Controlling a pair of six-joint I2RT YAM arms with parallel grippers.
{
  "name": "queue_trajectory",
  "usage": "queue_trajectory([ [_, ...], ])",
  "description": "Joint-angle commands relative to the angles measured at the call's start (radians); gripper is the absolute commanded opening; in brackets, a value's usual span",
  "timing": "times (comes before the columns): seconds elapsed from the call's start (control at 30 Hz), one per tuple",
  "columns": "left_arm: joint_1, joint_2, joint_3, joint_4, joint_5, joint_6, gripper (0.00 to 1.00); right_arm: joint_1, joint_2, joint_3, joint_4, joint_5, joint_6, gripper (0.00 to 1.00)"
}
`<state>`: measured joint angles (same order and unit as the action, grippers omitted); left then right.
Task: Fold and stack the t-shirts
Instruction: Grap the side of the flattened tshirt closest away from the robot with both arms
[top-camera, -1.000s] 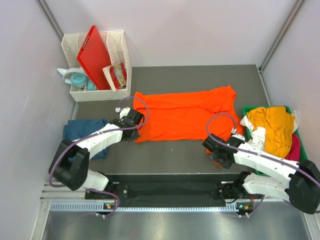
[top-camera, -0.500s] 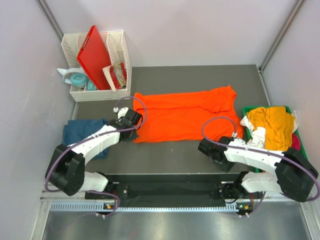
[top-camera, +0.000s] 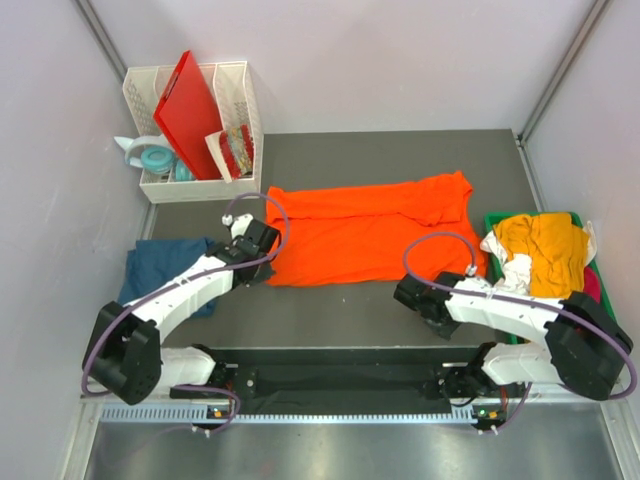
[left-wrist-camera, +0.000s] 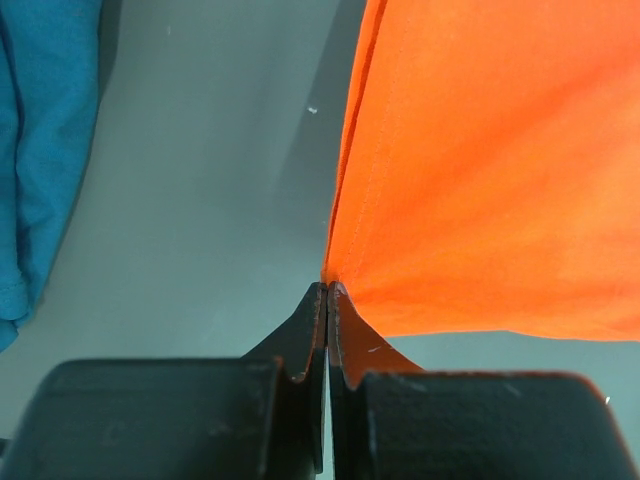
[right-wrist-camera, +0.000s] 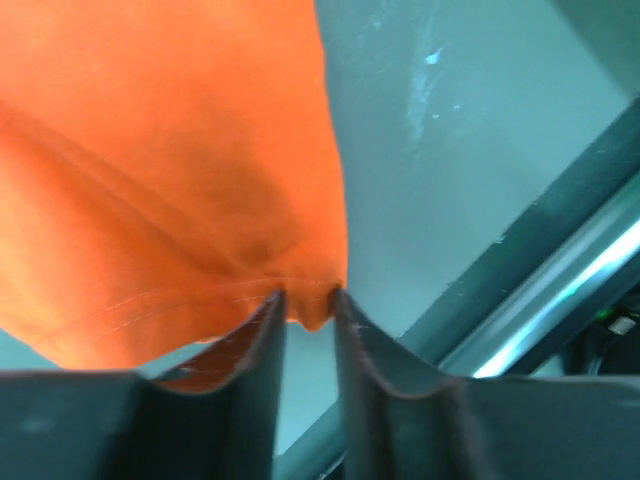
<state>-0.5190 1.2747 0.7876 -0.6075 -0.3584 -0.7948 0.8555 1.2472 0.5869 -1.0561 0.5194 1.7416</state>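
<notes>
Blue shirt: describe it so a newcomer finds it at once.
On the dark table, look at the left edge, just in front of the white rack. The blue shirt lies folded there. It is the only blue cloth; the orange shirt beside it is spread out.

So the spread t-shirt lies flat in the middle of the table. Left of it, by the table's left edge, sits a second t-shirt. On the right there's a bin with a heap of t-shirts piled in it. The back-left corner has a rack, with a board standing in it.
</notes>
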Motion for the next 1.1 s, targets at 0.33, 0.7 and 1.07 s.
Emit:
queue_trajectory([
  [0.33, -0.001, -0.07, -0.028, -0.041, -0.008, -0.012, 0.0, 0.057, -0.049, 0.005, -0.013, 0.031, 0.036, 0.0],
  [0.7, 0.0, -0.198, 0.016, -0.164, -0.05, -0.009, 0.0, 0.369, -0.014, 0.392, -0.406, 0.286, 0.118, 0.0],
  [1.07, 0.007, -0.212, -0.011, -0.186, -0.086, -0.078, 0.0, 0.309, -0.1, 0.401, -0.34, 0.404, 0.027, 0.0],
])
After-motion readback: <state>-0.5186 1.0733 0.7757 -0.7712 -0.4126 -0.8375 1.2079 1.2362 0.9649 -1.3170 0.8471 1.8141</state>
